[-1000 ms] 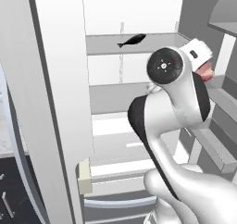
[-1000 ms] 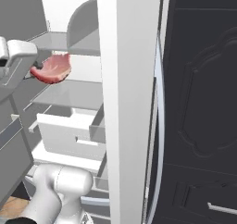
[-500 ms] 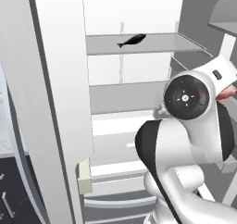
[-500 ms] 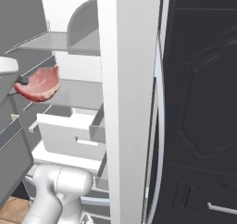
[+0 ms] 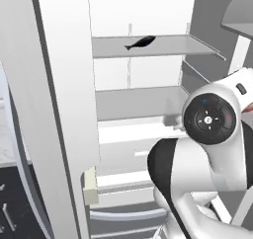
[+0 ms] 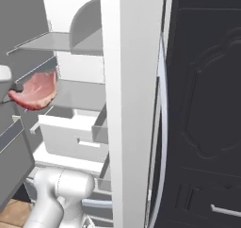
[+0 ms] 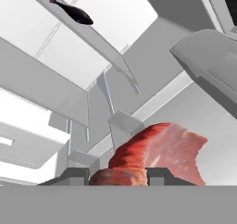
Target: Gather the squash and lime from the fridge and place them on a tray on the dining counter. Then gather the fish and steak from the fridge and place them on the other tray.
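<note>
The steak (image 7: 159, 151) is clamped between the tool's (image 7: 116, 176) narrowed fingers and held in the air inside the open fridge (image 5: 148, 99), at 9 o'clock in the right base view (pink slab hanging free). The fish (image 5: 140, 43) is seen on the upper shelf (image 5: 163, 46).

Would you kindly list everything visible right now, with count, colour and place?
fish: one, dark, lying on the upper fridge shelf.
steak: one, pink-red, held in the air in front of the fridge interior.
fridge: one, grey and white, doors open, shelves and drawers showing.
drawer: one, pale grey, low inside the fridge.
dark panelled door: one, black, right of the fridge.
arm: one, white with dark joints, in front of the fridge.
gripper: one, dark jaws closed on the steak.
</note>
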Robot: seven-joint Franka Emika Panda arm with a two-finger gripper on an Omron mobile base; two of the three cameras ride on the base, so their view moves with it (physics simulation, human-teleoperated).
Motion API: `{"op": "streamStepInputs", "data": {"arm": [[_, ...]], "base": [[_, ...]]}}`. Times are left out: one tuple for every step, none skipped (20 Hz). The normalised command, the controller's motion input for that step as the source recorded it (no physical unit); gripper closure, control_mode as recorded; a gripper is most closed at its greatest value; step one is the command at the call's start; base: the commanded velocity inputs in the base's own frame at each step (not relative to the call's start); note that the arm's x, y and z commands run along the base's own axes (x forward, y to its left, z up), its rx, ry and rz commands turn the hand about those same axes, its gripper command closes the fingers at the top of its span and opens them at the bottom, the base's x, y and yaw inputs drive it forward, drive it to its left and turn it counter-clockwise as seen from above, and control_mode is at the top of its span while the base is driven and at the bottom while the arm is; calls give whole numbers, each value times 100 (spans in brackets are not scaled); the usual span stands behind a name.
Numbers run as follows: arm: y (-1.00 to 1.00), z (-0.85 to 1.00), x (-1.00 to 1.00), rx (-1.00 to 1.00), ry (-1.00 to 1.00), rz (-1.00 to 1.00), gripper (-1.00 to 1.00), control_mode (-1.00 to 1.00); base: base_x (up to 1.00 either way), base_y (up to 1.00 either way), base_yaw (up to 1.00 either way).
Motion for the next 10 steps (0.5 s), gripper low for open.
{"op": "streamStepInputs", "data": {"arm": [[0, 0, 0, 0, 0, 0, 100, 100], [0, 0, 0, 0, 0, 0, 100, 100], [0, 0, 0, 0, 0, 0, 100, 100], [0, 0, 0, 0, 0, 0, 100, 100], [0, 0, 0, 0, 0, 0, 100, 100], [0, 0, 0, 0, 0, 0, 100, 100], [0, 0, 0, 0, 0, 0, 100, 100], [0, 0, 0, 0, 0, 0, 100, 100], [0, 0, 0, 0, 0, 0, 100, 100], [0, 0, 0, 0, 0, 0, 100, 100]], "base": [[-89, 31, 0], [-94, 31, 0], [-86, 35, 0], [-82, 38, 0], [-82, 37, 1], [-82, 41, 2], [-76, 51, 4], [-79, 52, 7], [-76, 59, 8], [-71, 72, 9]]}}
